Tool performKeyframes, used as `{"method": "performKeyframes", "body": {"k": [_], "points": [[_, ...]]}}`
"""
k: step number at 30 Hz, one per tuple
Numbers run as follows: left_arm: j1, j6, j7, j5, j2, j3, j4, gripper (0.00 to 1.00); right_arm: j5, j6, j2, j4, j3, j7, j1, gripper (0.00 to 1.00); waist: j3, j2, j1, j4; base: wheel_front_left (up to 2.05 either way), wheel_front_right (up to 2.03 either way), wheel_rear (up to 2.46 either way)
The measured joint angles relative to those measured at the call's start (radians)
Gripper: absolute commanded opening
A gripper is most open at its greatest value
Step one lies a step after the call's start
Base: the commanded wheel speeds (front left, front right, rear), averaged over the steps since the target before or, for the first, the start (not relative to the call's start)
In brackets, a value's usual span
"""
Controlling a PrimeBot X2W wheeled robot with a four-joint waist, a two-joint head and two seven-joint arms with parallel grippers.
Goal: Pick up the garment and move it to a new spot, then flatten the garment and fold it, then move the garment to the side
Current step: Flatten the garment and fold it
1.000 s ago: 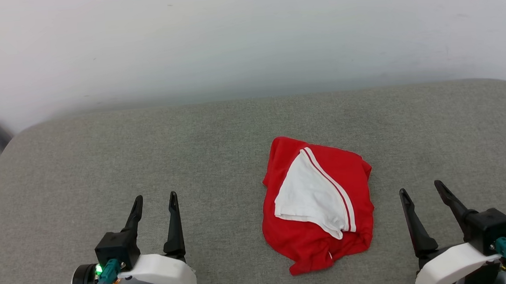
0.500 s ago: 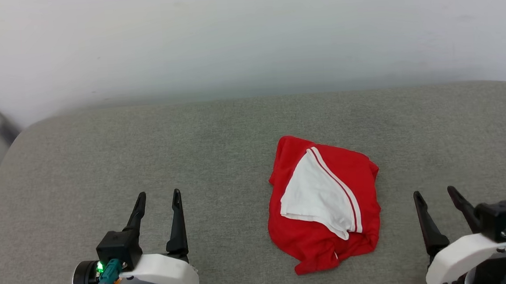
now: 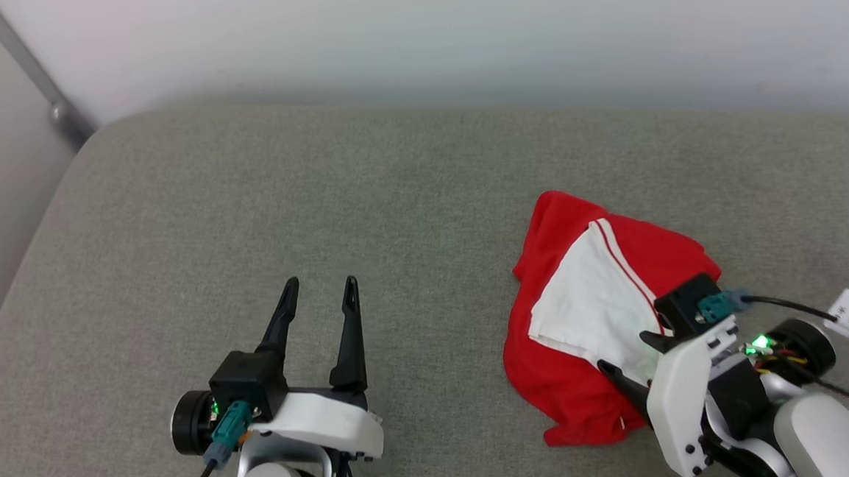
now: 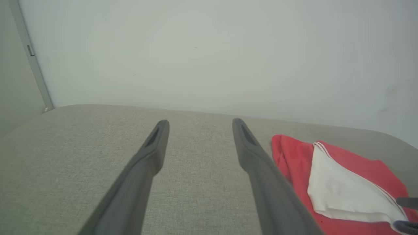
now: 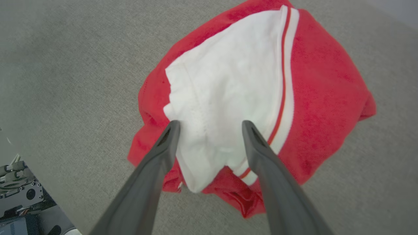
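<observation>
The garment lies crumpled on the grey cushioned surface: red cloth with a white sleeve on top, edged in red-white stripe. My right gripper hovers open over its near part. In the right wrist view the right gripper has its fingers spread on either side of the white sleeve, above the garment. My left gripper stands open and empty over bare surface to the left of the shirt. In the left wrist view the left gripper has the garment at its right.
The grey cushioned surface has a rounded far-left corner and ends at a white wall. A metal bar runs down the wall at the far left. Part of my base shows at the right wrist view's lower left.
The head camera has turned, shifting the whole picture. My right arm has swung in from the right, over the garment's near edge. The left gripper stays open.
</observation>
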Motion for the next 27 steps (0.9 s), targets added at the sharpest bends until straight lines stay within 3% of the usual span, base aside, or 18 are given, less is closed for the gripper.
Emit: {"method": "performKeyframes", "body": {"k": [6, 7, 8, 9, 17, 22, 27], "points": [[-0.033, -0.006, -0.002, 0.005, -0.026, 0.011, 0.013, 1.00, 0.034, 0.000, -0.062, 0.031, 0.121, 0.112, -0.102, 1.00, 0.050, 0.0000, 0.0001, 0.023, 0.00, 0.00, 0.00], [-0.036, -0.006, -0.002, 0.009, -0.029, 0.013, 0.015, 1.00, 0.040, 0.000, -0.067, 0.042, 0.133, 0.123, -0.113, 0.90, 0.054, 0.0000, 0.0001, 0.025, 0.00, 0.00, 0.00], [-0.037, -0.009, -0.002, 0.011, -0.033, 0.016, 0.016, 1.00, 0.040, 0.000, -0.072, 0.050, 0.144, 0.129, -0.123, 0.36, 0.057, 0.0000, 0.0001, 0.027, 0.00, 0.00, 0.00], [-0.038, -0.009, -0.002, 0.013, -0.035, 0.019, 0.016, 1.00, 0.041, 0.000, -0.076, 0.057, 0.149, 0.130, -0.131, 0.00, 0.058, 0.0000, 0.0000, 0.027, 0.00, 0.00, 0.00], [-0.020, -0.026, -0.003, 0.021, -0.046, 0.057, 0.021, 1.00, 0.046, 0.000, -0.078, 0.057, 0.075, 0.058, -0.187, 0.00, 0.040, 0.0000, 0.0001, -0.005, 0.00, 0.00, 0.00], [-0.008, -0.033, -0.004, 0.028, -0.048, 0.070, 0.023, 1.00, 0.047, 0.000, -0.051, 0.083, -0.145, 0.005, -0.178, 0.00, 0.028, 0.0000, 0.0000, -0.048, 0.00, 0.00, 0.00], [-0.005, -0.038, -0.004, 0.037, -0.047, 0.077, 0.031, 1.00, 0.046, 0.000, 0.022, 0.145, -0.402, -0.027, -0.066, 0.00, 0.021, 0.0000, 0.0000, -0.095, 0.00, 0.00, 0.00]]}}
